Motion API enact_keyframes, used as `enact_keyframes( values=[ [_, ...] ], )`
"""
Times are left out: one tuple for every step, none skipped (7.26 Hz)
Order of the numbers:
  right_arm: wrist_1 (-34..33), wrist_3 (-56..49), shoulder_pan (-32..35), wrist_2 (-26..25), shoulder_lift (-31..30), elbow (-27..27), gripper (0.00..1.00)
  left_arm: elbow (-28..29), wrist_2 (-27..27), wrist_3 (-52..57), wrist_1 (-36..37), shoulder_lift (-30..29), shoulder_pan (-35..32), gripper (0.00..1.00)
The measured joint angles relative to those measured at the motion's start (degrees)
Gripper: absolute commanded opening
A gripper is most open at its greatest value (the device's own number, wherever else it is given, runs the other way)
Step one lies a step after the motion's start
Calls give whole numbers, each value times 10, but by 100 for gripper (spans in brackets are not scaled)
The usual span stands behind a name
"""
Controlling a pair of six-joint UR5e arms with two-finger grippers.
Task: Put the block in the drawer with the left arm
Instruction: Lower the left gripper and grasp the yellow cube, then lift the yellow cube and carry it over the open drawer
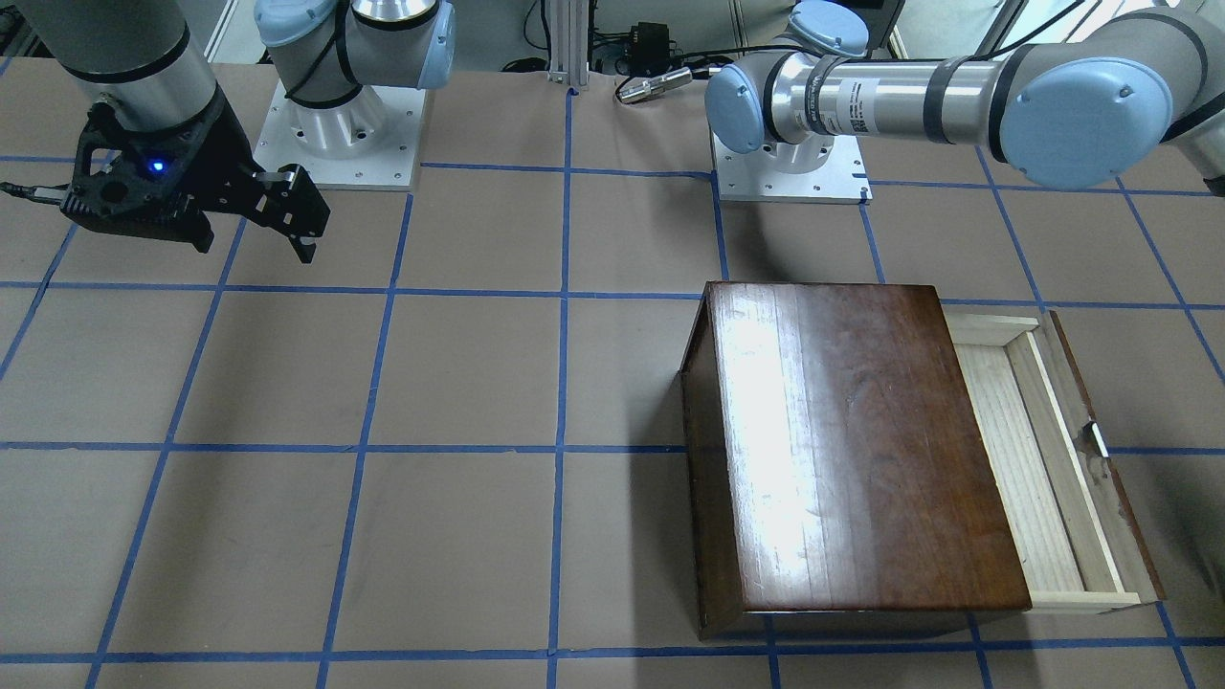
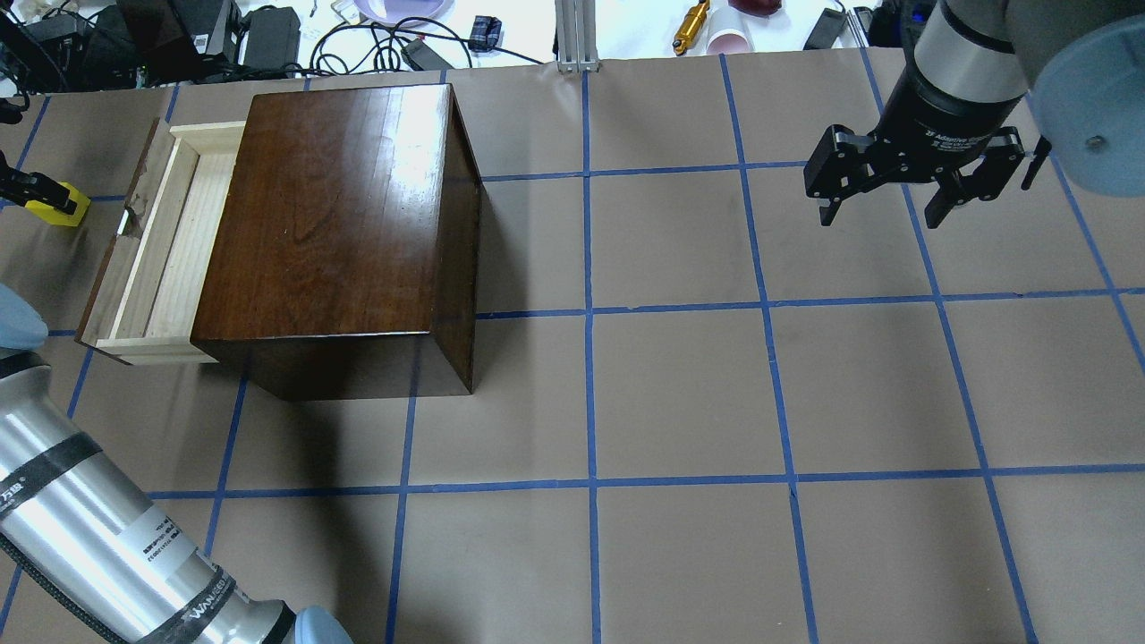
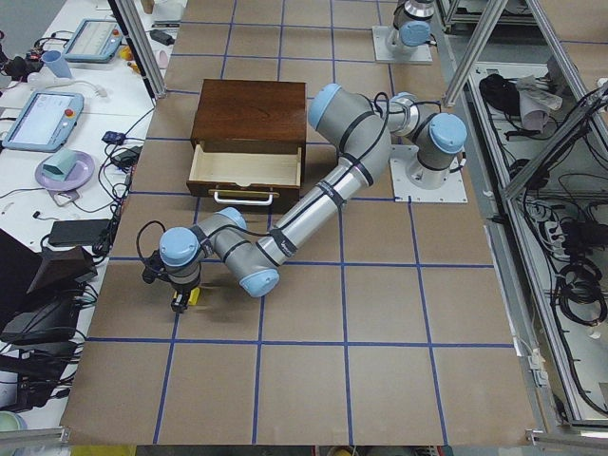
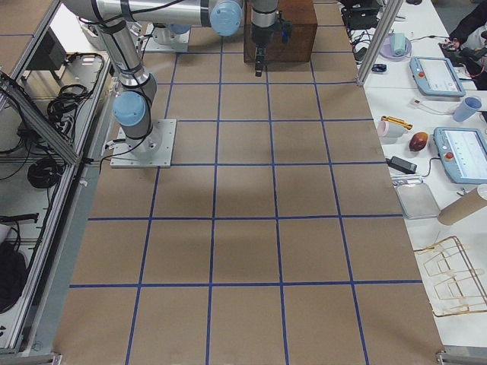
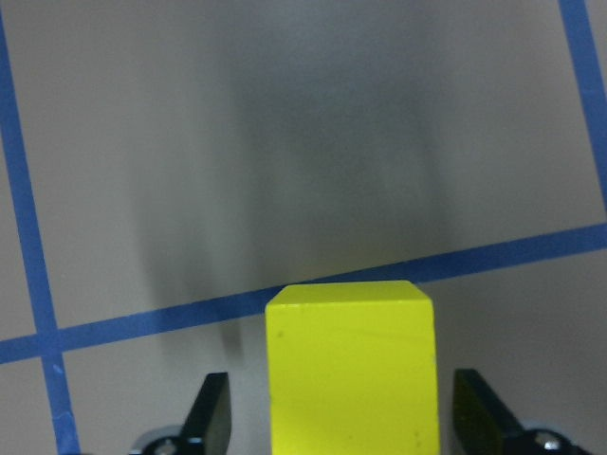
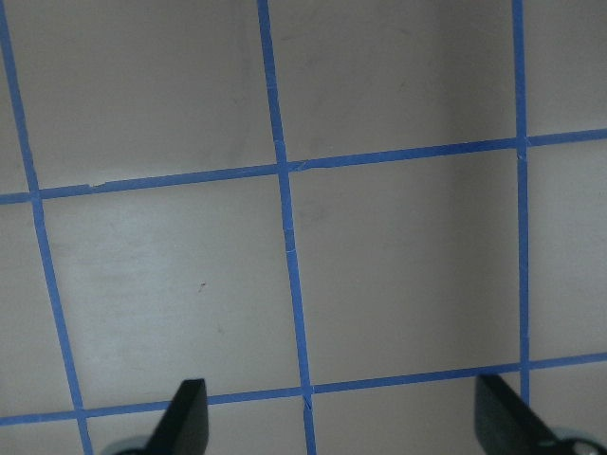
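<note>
The yellow block (image 5: 349, 370) sits on the brown table paper, left of the cabinet in the overhead view (image 2: 61, 207). My left gripper (image 5: 346, 422) straddles it, open, with a gap between the block and each finger. Only a black finger (image 2: 27, 185) of it shows at the overhead view's left edge. In the exterior left view the gripper (image 3: 180, 302) points down beside the block (image 3: 193, 296). The drawer (image 2: 170, 241) is pulled out of the dark cabinet (image 2: 340, 215) and is empty. My right gripper (image 2: 881, 217) hangs open and empty over the far right of the table.
The drawer's dark front panel with its bar handle (image 2: 125, 219) faces the block. The cabinet (image 1: 842, 450) stands tall on the table. Cables and clutter (image 2: 268, 31) lie beyond the table's far edge. Blue tape lines grid the paper.
</note>
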Motion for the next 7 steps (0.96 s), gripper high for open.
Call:
enact_keyframes(
  values=[
    [0, 0, 0, 0, 0, 0, 100, 0, 1, 2, -1, 2, 0, 0],
    [0, 0, 0, 0, 0, 0, 100, 0, 1, 2, -3, 7, 0, 0],
    [0, 0, 0, 0, 0, 0, 100, 0, 1, 3, -12, 15, -1, 0],
    [0, 0, -1, 0, 0, 0, 100, 0, 2, 2, -30, 29, -2, 0],
    [0, 0, -1, 0, 0, 0, 100, 0, 2, 1, -64, 52, -6, 0],
    [0, 0, -1, 0, 0, 0, 100, 0, 4, 0, -113, 85, -11, 0],
    [0, 0, 0, 0, 0, 0, 100, 0, 7, -12, -171, 124, -23, 0]
  ],
)
